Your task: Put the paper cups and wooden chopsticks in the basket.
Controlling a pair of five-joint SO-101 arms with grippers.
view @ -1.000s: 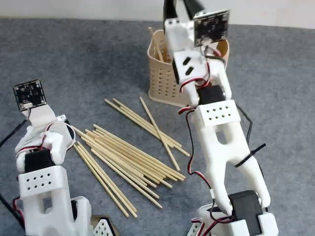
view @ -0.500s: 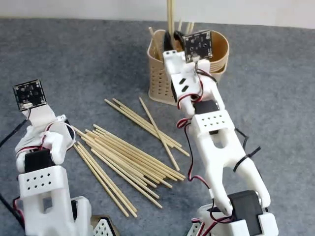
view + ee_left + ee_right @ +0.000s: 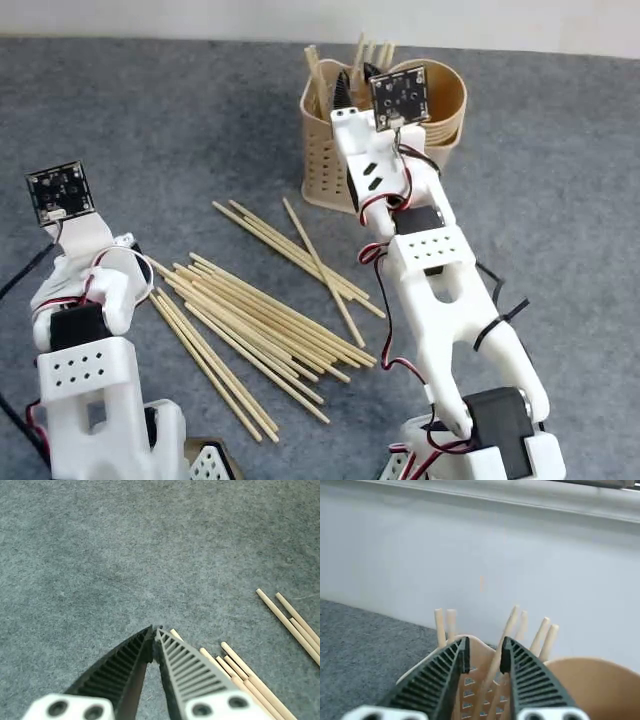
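Your right gripper (image 3: 484,655) hangs over the tan, perforated plastic basket (image 3: 322,175) at the far side of the table. Its ribbed black fingers are parted by a narrow gap and have hold of nothing. A handful of pale, round wooden chopsticks (image 3: 362,52) stand in the basket, their blunt tips fanning above the rim. Smooth tan paper cups (image 3: 452,100) sit nested at the basket's right end, with the arm hiding how they rest. Many more loose wooden chopsticks (image 3: 262,318) lie flat in a slanting scatter on the grey, felt-like mat (image 3: 150,120) between your two white arms, well apart from the basket.

Your left gripper (image 3: 154,630) sits low over the mat at the near left, its ridged fingers pressed together at the tips and holding nothing, with the nearest stick ends just beside it. The right wrist view adds the plain white wall (image 3: 480,555) behind the basket. The left wrist view brings out the mat's fuzzy nap.
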